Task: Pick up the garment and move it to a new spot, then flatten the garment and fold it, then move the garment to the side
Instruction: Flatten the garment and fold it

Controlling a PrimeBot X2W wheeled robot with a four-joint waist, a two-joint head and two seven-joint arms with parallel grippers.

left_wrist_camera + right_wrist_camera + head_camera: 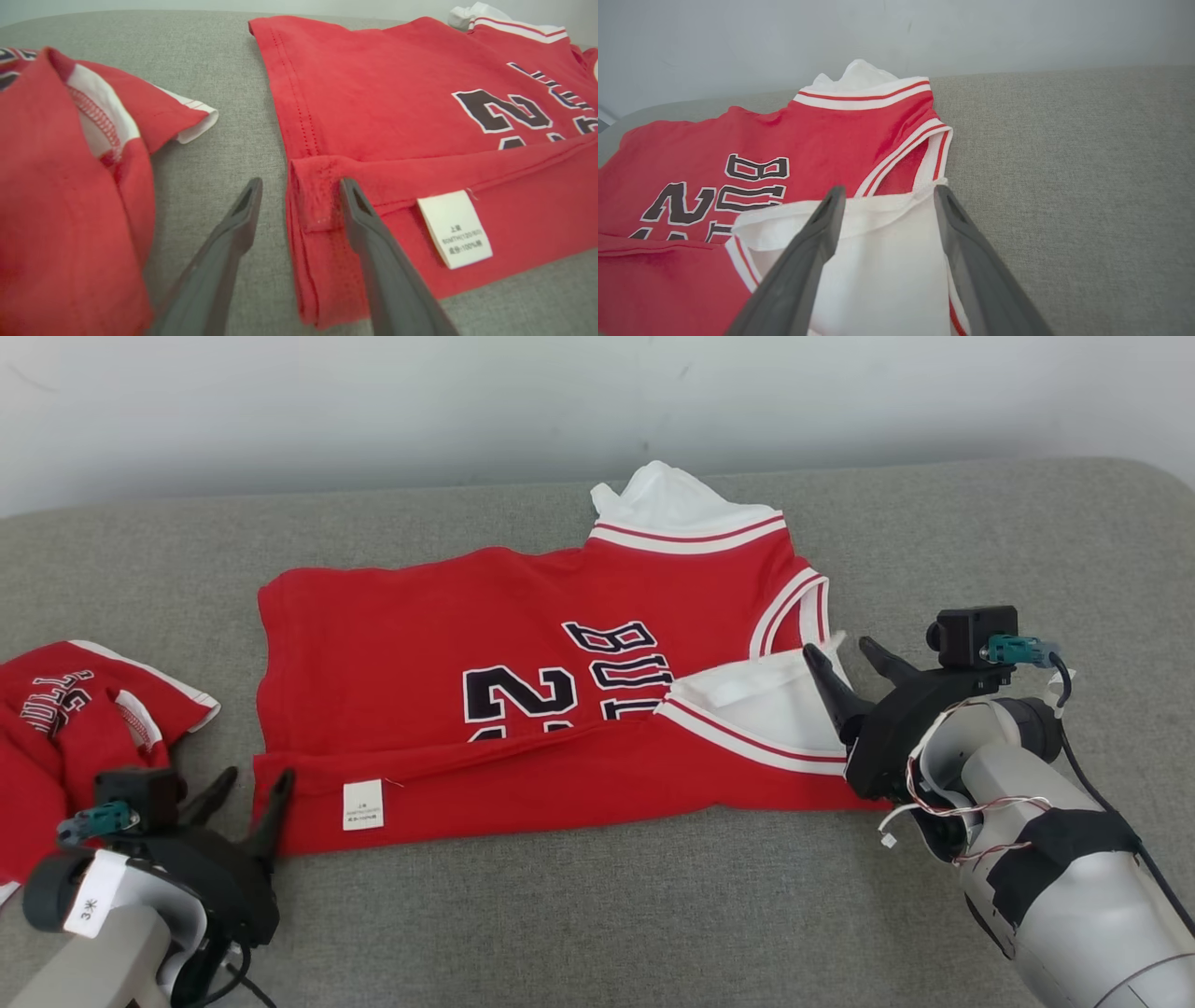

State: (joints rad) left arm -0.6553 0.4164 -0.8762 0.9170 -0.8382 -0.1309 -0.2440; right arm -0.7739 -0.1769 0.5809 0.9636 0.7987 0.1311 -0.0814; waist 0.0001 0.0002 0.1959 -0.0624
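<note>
The garment (420,644), a red jersey with dark numbers and white trim, lies spread on the grey cushion (597,915). Its near long edge is folded over, showing a white label (362,805). My left gripper (254,784) stands open at the garment's near left corner. In the left wrist view the left gripper (301,186) straddles that folded corner of the garment (397,93), one finger lying on the cloth. My right gripper (840,649) is open at the garment's right end. In the right wrist view the right gripper (889,191) hovers over the white inner side of the garment (831,135).
A second red jersey (56,728) lies crumpled at the cushion's left edge, close beside my left gripper, and is seen as the second jersey (56,186) in the left wrist view. A pale wall (373,411) rises behind the cushion. Bare cushion lies to the right and in front.
</note>
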